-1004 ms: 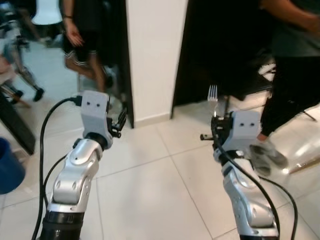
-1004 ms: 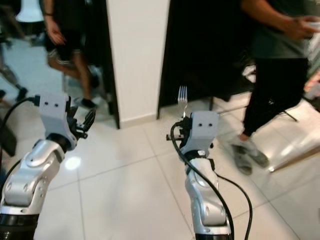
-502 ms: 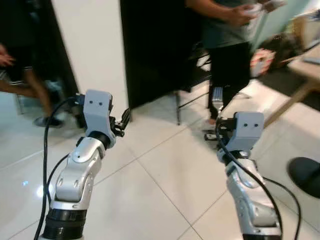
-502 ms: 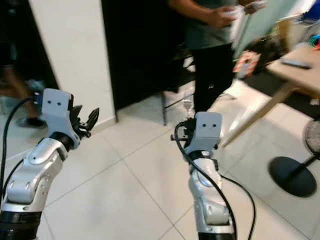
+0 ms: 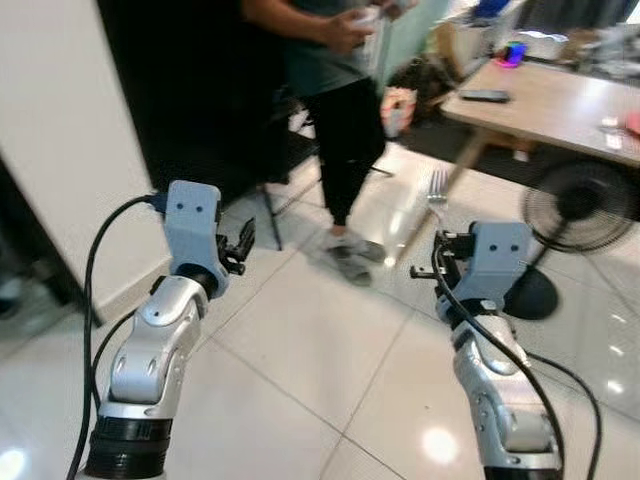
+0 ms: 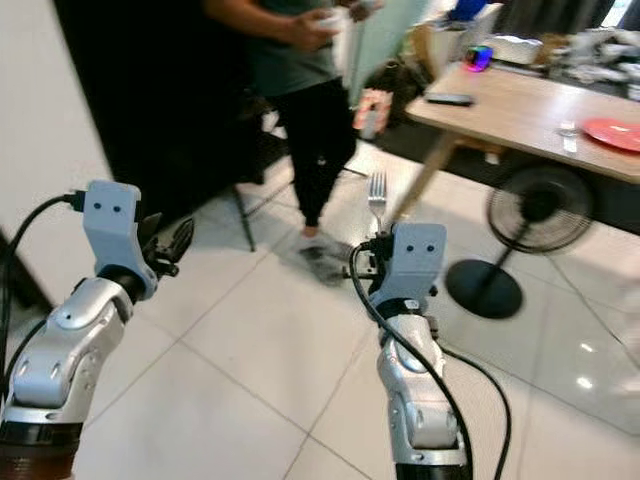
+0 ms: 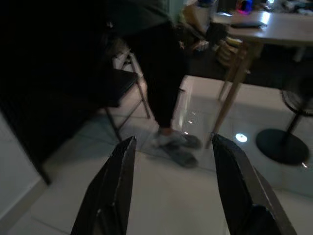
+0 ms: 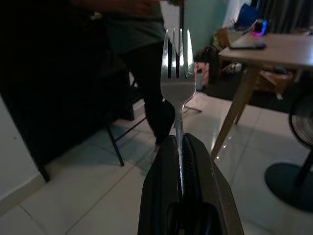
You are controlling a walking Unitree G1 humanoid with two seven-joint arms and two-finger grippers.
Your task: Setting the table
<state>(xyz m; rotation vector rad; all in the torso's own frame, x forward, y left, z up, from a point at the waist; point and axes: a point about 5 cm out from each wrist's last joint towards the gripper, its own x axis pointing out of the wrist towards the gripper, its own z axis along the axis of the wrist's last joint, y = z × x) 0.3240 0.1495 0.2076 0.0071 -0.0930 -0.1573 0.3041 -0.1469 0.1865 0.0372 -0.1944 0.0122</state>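
A: What's the biggest thing ahead?

B: The wooden table (image 6: 520, 105), far right, with a red plate (image 6: 612, 133) on its far right part and a dark remote (image 6: 448, 98) near its left end. A person (image 6: 300, 110) stands far centre, feet on the white tiled floor (image 6: 240, 360), beside a dark chair (image 7: 117, 88). A standing fan (image 6: 535, 215) sits on the floor under the table's near edge.

A: And the fork?

B: The fork (image 8: 177, 73) stands upright, tines up, in the right gripper (image 8: 180, 161), whose fingers are clamped on the lower handle. It is held out in front of the robot, well apart from the table.

A: How will it handle?

B: I'd judge it light, stiff and rather slick, being thin metal. A pinch low on the handle leaves it free to swivel if knocked, so a hold nearer the middle would be steadier.

A: The other arm?

B: The left gripper (image 7: 171, 191) is raised on the near left, fingers spread, carrying nothing.

A: Room to move?

B: Open floor lies near and to the right. The fan, the slanted table leg (image 5: 462, 165) and the person narrow the approach, so the table's near edge looks the safest side to come at.
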